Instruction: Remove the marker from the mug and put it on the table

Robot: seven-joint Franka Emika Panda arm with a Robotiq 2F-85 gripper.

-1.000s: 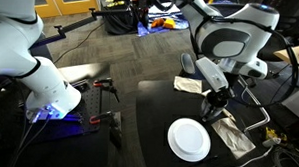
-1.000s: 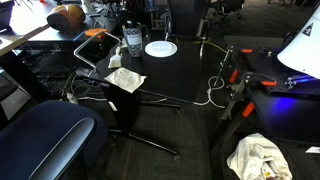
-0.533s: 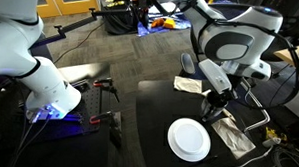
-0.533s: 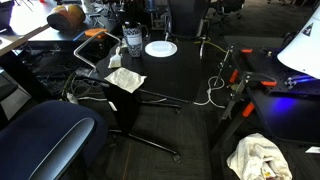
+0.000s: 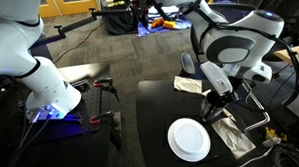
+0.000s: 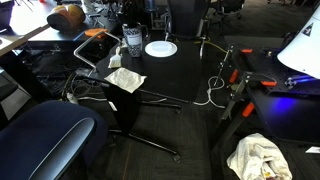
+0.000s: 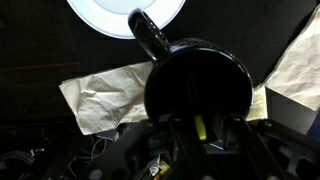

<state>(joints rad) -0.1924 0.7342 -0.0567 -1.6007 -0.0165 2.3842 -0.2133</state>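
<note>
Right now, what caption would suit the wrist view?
Looking down on a black mug with a yellow-green marker inside, white plate and crumpled paper nearby.

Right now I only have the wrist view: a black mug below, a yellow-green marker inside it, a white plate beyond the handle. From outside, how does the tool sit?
Observer: In an exterior view the tool hangs straight down from the arm, well above the table.
Operator: Is there room to lay the marker down?
Observer: Bare table runs from the plate out to the table's edge.
Operator: Anything to avoid?
Observer: A white cable loops at an edge, on the far side of the plate from the tool.
</note>
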